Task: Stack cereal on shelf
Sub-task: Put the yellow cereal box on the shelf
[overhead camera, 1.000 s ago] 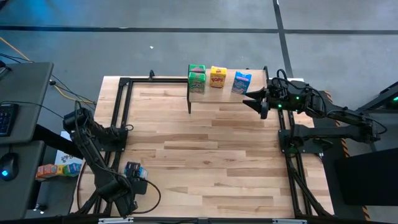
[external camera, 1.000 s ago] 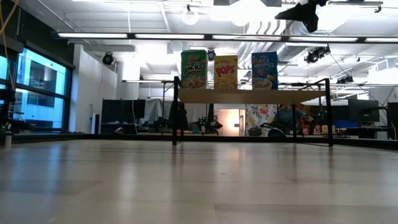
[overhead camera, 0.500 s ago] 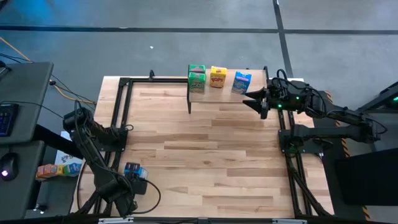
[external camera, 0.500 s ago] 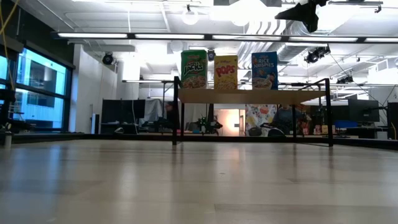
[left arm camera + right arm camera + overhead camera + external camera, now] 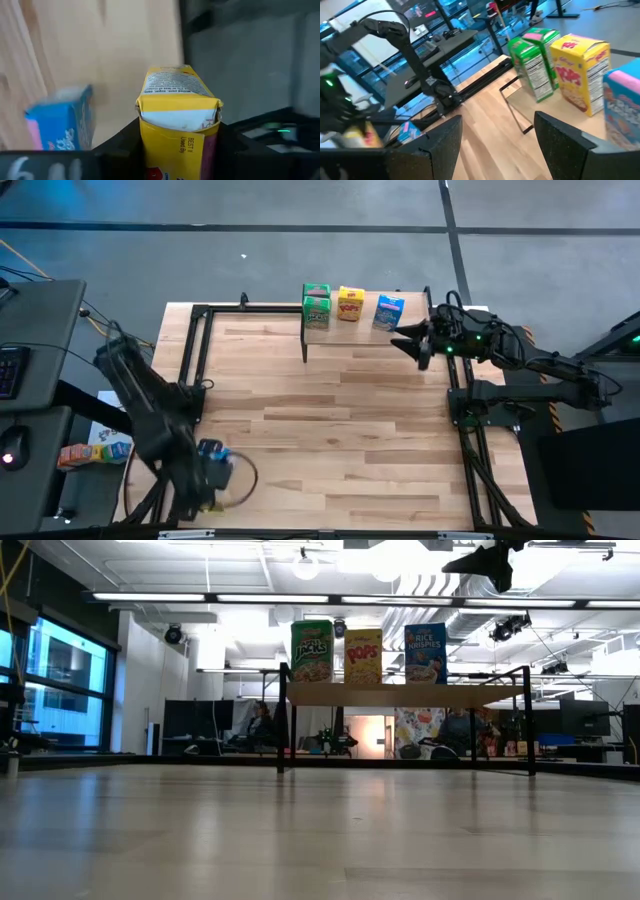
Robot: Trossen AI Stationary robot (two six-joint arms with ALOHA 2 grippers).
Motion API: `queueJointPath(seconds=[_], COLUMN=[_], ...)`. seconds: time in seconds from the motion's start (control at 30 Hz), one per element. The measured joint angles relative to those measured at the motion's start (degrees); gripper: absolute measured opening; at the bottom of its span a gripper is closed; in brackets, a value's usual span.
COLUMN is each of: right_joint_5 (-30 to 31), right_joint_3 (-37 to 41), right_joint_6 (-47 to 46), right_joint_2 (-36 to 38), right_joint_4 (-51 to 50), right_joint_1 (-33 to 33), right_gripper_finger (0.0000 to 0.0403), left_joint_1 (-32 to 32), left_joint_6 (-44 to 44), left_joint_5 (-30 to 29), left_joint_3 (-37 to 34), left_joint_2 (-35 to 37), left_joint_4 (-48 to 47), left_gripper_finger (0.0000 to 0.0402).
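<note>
- Four small printed cereal boxes stand upright on the small light-wood shelf on thin black legs [image 5: 362, 332] at the far edge of the table: two green apple-flavoured boxes [image 5: 316, 305] on the left, one behind the other, a yellow corn-pops box [image 5: 350, 303] in the middle and a blue rice-cereal box [image 5: 389, 311] on the right, near one another.
- One more box is in hand: the left gripper [image 5: 177, 150], at the near left corner of the wood-plank tabletop [image 5: 330, 430], has its fingers pinching the sides of a yellow mini cereal box with a folded white top [image 5: 178, 125].
- One further small blue box [image 5: 62, 120] sits just beside that gripper on the tabletop; from above it is likely the blue patch near the wrist [image 5: 212, 452], though motion blurs that corner.
- Judged step: the fifth box is already gripped and lifted off the table. The next move calls for carrying it across to the far shelf, then setting it on top of, or beside, the standing boxes without toppling any.
- One right gripper [image 5: 415, 340] waits beside the shelf's right end, just off the blue box, its two fingers spread and holding nothing.
- Count: two arms, one shelf, at least six boxes seen.
</note>
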State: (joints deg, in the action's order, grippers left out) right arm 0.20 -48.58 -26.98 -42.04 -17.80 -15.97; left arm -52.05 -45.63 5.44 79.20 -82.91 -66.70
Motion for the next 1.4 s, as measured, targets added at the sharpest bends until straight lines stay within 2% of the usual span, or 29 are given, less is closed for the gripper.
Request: queueJointPath(seconds=[0.17,0.33,0.43,0.6,0.8,1.03,1.2,1.4], right_joint_5=[1.9,1.4,-0.3,-0.7,-1.6,-1.6,-1.5,-1.5], right_joint_3=[0.0,0.0,0.0,0.0,0.0,0.0,0.0,0.0], right_joint_6=[-1.6,-6.0,-6.2,-5.1,-3.2,-0.5,0.0,0.0], right_joint_2=[0.0,0.0,0.0,0.2,1.3,1.7,1.6,1.6], right_joint_4=[0.0,1.2,3.2,5.9,9.6,15.7,15.8,15.5], right_joint_1=[0.0,0.0,0.0,0.0,0.0,0.0,0.0,0.0], right_gripper_finger=[0.024,0.024,0.024,0.024,0.024,0.024,0.024,0.024], left_joint_1=[8.7,20.4,29.2,41.9,50.8,57.3,60.1,61.8], left_joint_6=[9.8,20.9,29.1,38.8,52.3,61.4,63.8,66.7], left_joint_5=[1.1,-8.8,-11.1,-12.9,-18.9,-19.1,-19.1,-20.3], left_joint_3=[7.5,13.5,16.3,22.1,30.9,38.2,41.3,41.8], left_joint_2=[7.3,11.1,9.9,2.9,-8.1,-19.5,-25.8,-29.7], left_joint_4=[0.1,-3.1,-4.4,-2.5,-0.7,7.7,7.8,8.0], left_gripper_finger=[0.0138,0.0138,0.0138,0.0138,0.0138,0.0138,0.0138,0.0138])
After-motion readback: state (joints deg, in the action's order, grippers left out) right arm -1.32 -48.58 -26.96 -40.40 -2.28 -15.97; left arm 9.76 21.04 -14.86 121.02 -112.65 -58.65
